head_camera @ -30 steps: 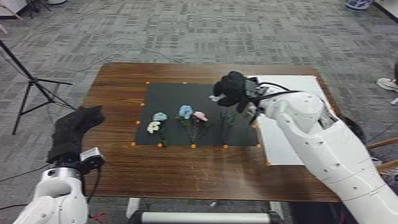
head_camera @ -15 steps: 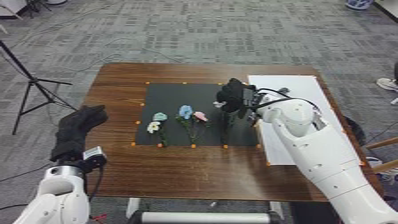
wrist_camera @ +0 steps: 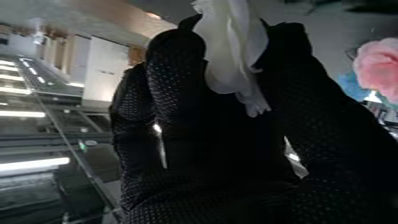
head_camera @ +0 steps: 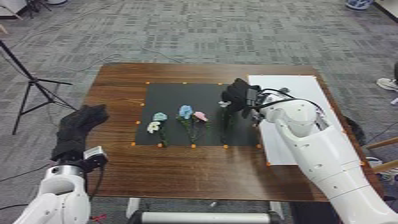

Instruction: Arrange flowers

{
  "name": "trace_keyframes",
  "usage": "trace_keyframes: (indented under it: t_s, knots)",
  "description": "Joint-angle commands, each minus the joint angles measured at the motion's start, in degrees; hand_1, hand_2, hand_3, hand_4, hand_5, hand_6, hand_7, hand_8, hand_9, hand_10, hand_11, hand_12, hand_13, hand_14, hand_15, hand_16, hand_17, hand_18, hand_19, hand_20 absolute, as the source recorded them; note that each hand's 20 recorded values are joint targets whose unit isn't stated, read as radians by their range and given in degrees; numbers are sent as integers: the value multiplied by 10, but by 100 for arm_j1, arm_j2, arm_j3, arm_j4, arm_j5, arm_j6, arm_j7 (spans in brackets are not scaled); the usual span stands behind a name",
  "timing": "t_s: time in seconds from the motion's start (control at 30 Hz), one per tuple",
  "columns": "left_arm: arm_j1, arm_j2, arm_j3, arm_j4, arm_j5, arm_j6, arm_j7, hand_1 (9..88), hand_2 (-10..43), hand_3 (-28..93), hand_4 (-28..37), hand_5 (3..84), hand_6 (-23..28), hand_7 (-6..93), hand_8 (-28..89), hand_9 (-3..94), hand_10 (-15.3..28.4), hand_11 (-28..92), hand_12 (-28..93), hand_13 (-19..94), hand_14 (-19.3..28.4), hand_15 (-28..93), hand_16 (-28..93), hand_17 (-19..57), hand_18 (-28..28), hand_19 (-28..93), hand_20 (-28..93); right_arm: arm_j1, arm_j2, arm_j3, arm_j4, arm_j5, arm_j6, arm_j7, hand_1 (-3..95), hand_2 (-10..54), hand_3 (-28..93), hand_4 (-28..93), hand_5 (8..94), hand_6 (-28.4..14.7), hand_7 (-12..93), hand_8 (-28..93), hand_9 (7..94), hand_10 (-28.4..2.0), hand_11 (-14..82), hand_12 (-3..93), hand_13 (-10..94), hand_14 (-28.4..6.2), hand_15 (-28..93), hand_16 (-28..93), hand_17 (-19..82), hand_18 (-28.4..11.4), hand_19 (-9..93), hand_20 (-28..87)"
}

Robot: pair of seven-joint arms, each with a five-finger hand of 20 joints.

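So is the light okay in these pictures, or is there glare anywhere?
Head view: fairly even light, the white sheet brightest on the table. Right wrist view: strip lights glare behind the right hand, its glove nearly lost in shadow; the white flower stands out pale.

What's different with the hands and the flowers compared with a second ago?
The right hand has eased a little nearer the robot and to the right, carrying the pale flower with it; it already had that flower and hasn't let go. The left hand has drifted very slightly right. The teal, blue and pink flowers stayed put on the black mat.
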Motion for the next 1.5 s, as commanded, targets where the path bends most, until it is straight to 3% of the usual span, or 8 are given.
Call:
trace_keyframes:
  t_s: [0.03, 0.5, 0.9, 1.03, 1.5]
  knots:
    - [28, -43, -16, -12, 6, -58, -23, 287, 175, 646, -283, 574, -36, 234, -100, 544, 119, 265, 154, 440, 165, 312, 1, 75, 124, 141, 217, 3, 11, 61, -39, -171, -314, -13, 588, -28, 675, -269, 681, 42, 288, -73, 774, -65, 55, 191, 684, -86, 509, 437, 307, -201, 695, 542]
    - [48, -41, -29, -38, 0, -15, -17, 286, 173, 649, -282, 573, -33, 232, -99, 544, 121, 266, 152, 439, 166, 316, 1, 74, 125, 142, 219, 58, 138, -25, -281, -59, -813, 208, 493, -90, 733, -243, 620, 22, 276, -66, 693, -83, 124, 129, 638, -96, 523, 421, 282, -205, 688, 535]
    - [31, -37, -23, -31, 11, -25, -31, 292, 166, 651, -280, 572, -32, 231, -98, 543, 123, 266, 152, 437, 167, 318, -1, 73, 126, 143, 218, 129, 181, -14, -410, 235, -1092, 439, 445, -95, 749, -227, 613, 19, 247, -73, 681, -90, 122, 129, 628, -102, 551, 360, 275, -207, 686, 535]
    - [47, -34, -35, -38, 17, -43, -37, 294, 164, 651, -280, 573, -32, 230, -98, 543, 123, 265, 153, 437, 168, 318, -1, 73, 127, 144, 218, 132, 162, 10, -462, 431, -1148, 561, 399, -95, 764, -217, 600, 15, 231, -140, 672, -101, 118, 131, 621, -109, 556, 355, 271, -211, 684, 537]
    - [32, -12, -37, -32, 43, -95, -88, 303, 152, 655, -273, 575, -31, 230, -98, 543, 124, 266, 153, 436, 170, 319, -2, 71, 128, 145, 217, 96, 245, -32, -735, 607, -1604, 779, 326, -95, 748, -214, 562, 8, 215, -136, 652, -112, 109, 133, 603, -121, 559, 352, 260, -221, 678, 541]
